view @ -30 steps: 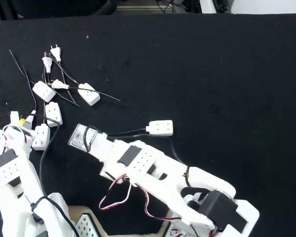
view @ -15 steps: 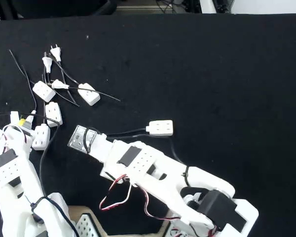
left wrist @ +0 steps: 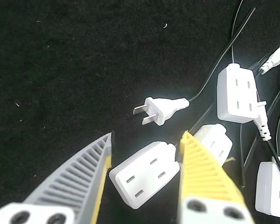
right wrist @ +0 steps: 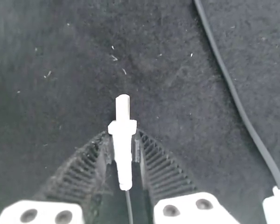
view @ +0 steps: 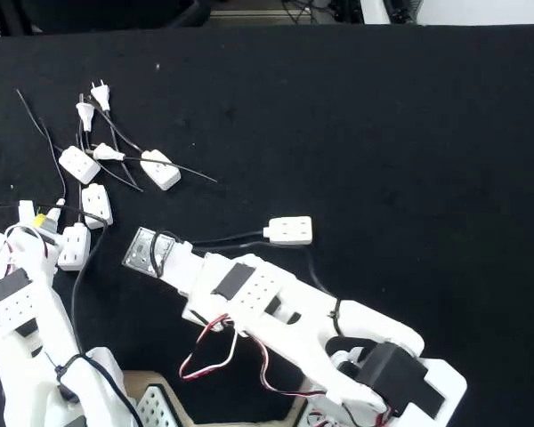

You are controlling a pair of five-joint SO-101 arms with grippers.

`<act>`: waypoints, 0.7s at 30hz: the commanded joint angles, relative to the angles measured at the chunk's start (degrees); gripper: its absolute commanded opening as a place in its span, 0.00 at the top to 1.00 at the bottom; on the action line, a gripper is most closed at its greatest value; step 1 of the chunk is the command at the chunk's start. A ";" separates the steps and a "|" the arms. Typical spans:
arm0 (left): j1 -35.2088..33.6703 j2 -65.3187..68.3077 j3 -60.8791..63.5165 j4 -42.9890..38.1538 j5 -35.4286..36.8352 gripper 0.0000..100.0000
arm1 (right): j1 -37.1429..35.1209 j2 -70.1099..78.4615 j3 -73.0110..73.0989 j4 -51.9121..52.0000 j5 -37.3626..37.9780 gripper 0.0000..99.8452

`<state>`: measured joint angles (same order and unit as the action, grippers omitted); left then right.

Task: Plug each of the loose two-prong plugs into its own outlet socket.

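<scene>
one plug (right wrist: 123, 116) clamped in right gripper (right wrist: 122, 137); left gripper (left wrist: 147, 135) jaws wide, astride socket (left wrist: 143, 176).

Bright even light, faint soft shadows

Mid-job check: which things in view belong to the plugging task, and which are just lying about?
Job things: held plug in the shut jaws of the right gripper; socket between the open jaws of the left gripper; loose plugs and other sockets on the left of the black cloth; lone socket mid-table.
Just lying about: tan board at the near edge.
</scene>
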<state>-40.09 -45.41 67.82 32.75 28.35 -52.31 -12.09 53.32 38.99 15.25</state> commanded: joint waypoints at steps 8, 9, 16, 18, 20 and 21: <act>-0.57 -0.53 -0.31 -0.79 0.18 0.77 | -0.35 0.31 -1.54 1.23 0.44 0.92; -0.57 -0.53 -0.31 -0.79 0.18 0.77 | -0.35 0.31 -1.54 1.23 0.44 0.94; -0.57 -0.53 -0.31 -0.79 0.18 0.77 | -0.35 0.31 -1.54 0.97 0.44 0.96; -0.57 -0.53 -0.31 -0.79 0.18 0.77 | -0.35 0.31 -1.54 0.97 0.44 0.96; -0.57 -0.53 -0.31 -0.79 0.18 0.77 | -0.35 0.31 -1.54 1.05 0.53 0.96; -0.57 -0.53 -0.31 -0.79 0.18 0.77 | -0.35 0.31 -1.45 1.23 1.41 0.97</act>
<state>-40.09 -45.41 67.82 32.75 28.35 -52.31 -12.09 53.32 39.96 15.34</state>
